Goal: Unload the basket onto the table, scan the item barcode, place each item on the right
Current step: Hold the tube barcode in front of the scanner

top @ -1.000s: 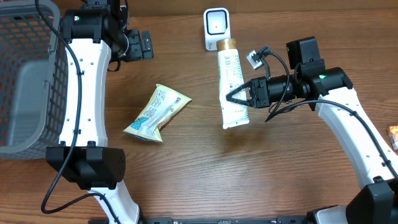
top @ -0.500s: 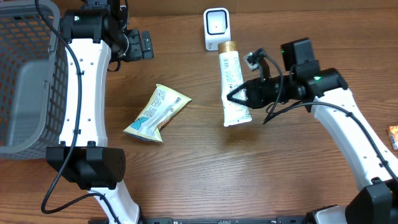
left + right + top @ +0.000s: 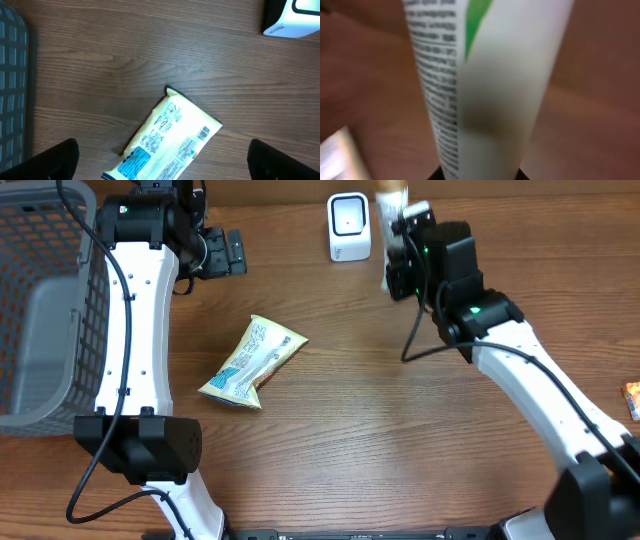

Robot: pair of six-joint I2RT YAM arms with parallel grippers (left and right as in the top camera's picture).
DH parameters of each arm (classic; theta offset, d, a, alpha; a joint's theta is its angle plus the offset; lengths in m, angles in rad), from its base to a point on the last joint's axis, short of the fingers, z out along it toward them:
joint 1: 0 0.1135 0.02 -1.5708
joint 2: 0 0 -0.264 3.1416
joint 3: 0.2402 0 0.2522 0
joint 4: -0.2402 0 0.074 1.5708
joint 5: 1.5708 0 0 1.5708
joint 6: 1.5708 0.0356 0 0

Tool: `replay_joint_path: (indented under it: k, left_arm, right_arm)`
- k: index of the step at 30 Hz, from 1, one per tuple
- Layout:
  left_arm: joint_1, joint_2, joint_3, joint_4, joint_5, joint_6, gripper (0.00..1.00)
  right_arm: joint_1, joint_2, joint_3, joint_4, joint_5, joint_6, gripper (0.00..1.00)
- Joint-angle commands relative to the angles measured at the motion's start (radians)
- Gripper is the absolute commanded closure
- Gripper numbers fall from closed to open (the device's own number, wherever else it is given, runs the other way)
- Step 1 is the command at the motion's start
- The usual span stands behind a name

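Since the right gripper [image 3: 398,252] is clamped narrowly on the tube [image 3: 485,80], the scan falls to that arm alone. We see the tube raised just to the right of the scanner [image 3: 348,225], its long axis running crosswise to the fingers and foreshortened from overhead (the small print facing the wrist camera is blurred; we find no barcode). We judge the coming move to be a turn leftward toward the scanner. The left gripper [image 3: 235,253], well left of the scanner, stands wide open and empty; 1 packet [image 3: 252,363] lies below-left of the scanner.
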State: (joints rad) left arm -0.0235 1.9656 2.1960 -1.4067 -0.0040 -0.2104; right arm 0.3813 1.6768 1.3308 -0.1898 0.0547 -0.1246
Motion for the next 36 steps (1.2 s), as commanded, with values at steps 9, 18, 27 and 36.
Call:
replay_joint_path:
  k: [9,18,27,36]
  left_arm:
    - [0.010,-0.009,-0.003,0.001,-0.006,-0.014,0.00]
    - [0.010,-0.009,-0.003,0.001,-0.006,-0.014,0.00]
    - [0.010,-0.009,-0.003,0.001,-0.006,-0.014,0.00]
    - [0.010,-0.009,-0.003,0.001,-0.006,-0.014,0.00]
  right_arm:
    - [0.004,0.309,0.032,0.637,0.342,-0.565,0.96]
    - [-0.002,0.507,0.055,0.947,0.348,-0.944,0.96]
    - [-0.024,0.698,0.376,0.864,0.316,-0.959,0.96]
    - [-0.039,0.824,0.525,0.763,0.238,-1.139,0.96]
